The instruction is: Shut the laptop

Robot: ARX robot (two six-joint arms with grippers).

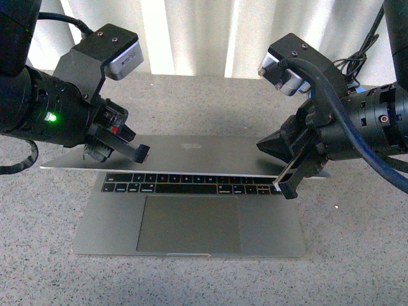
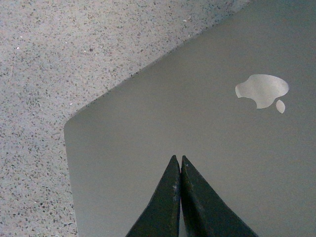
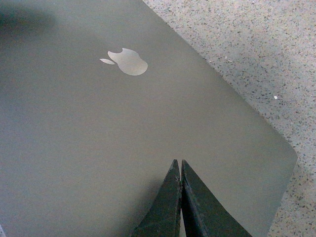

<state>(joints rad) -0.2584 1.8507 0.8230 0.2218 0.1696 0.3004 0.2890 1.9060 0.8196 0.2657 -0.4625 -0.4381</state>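
Laptop [image 1: 189,217] lid hung low under my left gripper [image 2: 177,163] and right gripper [image 3: 177,165] — jaws pressed together. Uneven pushing risked a slam.

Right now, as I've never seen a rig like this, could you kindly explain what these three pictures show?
This is a robot with two arms, each ending in a two-fingered gripper. The wide picture comes from a camera on its body, looking forward between the arms. The other two come from cameras on the wrists, looking along the fingers. On the speckled grey table lies a grey laptop, its lid lowered most of the way so that only part of the keyboard shows. The left gripper and the right gripper both have their dark fingers pressed together, holding nothing. Their tips sit at the lid's outer face, either side of the apple logo. Whether they touch it I cannot tell. Pale curtains hang behind.
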